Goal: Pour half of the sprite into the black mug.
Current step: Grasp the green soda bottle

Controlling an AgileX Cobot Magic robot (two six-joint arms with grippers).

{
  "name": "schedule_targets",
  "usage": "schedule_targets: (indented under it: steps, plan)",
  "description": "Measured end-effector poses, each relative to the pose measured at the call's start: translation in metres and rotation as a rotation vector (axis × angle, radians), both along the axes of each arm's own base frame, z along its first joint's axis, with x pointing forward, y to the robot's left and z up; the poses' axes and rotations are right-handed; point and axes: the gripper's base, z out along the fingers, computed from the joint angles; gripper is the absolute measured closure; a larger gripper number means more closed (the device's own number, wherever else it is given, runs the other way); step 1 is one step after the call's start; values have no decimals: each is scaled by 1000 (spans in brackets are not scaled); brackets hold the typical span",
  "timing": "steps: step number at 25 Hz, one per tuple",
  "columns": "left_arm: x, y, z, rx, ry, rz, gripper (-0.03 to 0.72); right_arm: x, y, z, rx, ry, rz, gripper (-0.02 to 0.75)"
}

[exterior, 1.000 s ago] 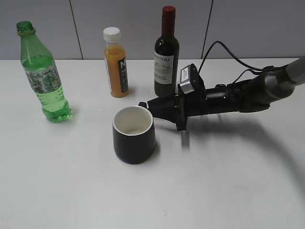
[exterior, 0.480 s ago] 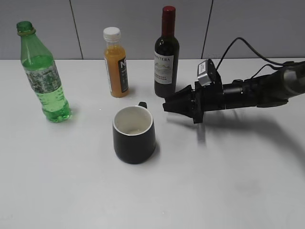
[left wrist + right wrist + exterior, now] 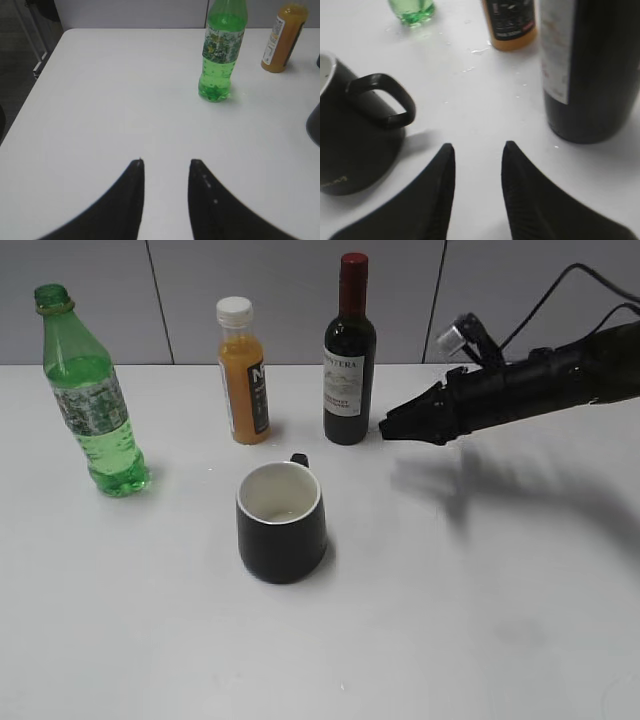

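Observation:
The sprite, a green bottle with a green cap, stands upright at the table's far left. It also shows in the left wrist view and its base in the right wrist view. The black mug stands upright in the middle, with its handle towards the back. My right gripper is open and empty, raised to the right of the wine bottle, well clear of the mug. In its own view only bare table lies between its jaws. My left gripper is open and empty, well short of the sprite, and does not show in the exterior view.
An orange juice bottle with a white cap and a dark wine bottle stand behind the mug. The wine bottle is close on the left of my right gripper. Small drops lie on the table near the juice bottle.
My right gripper has drawn back from the mug's handle, moving right, up and towards the back. The mug, the bottles and the sprite have not moved.

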Motion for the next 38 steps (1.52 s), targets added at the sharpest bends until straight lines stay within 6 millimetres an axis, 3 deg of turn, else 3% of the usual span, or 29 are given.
schedule_targets:
  steps: [3,9,13,18,23,28,38]
  plan:
    - [0,0,0,0,0,0,450,6,-6,15,-35,22,-106,410]
    - [0,0,0,0,0,0,450,21,-19,38,-138,-20,-365,156]
    - [0,0,0,0,0,0,450,34,-37,58,-234,-123,-601,123]
    - [0,0,0,0,0,0,450,48,-74,87,-382,-289,-1022,128]
    - [0,0,0,0,0,0,450,42,-102,108,-495,-266,-1306,140]
    - [0,0,0,0,0,0,450,35,-107,118,-559,26,-1320,142]
    - [0,0,0,0,0,0,450,17,-102,176,-703,358,-1061,143]
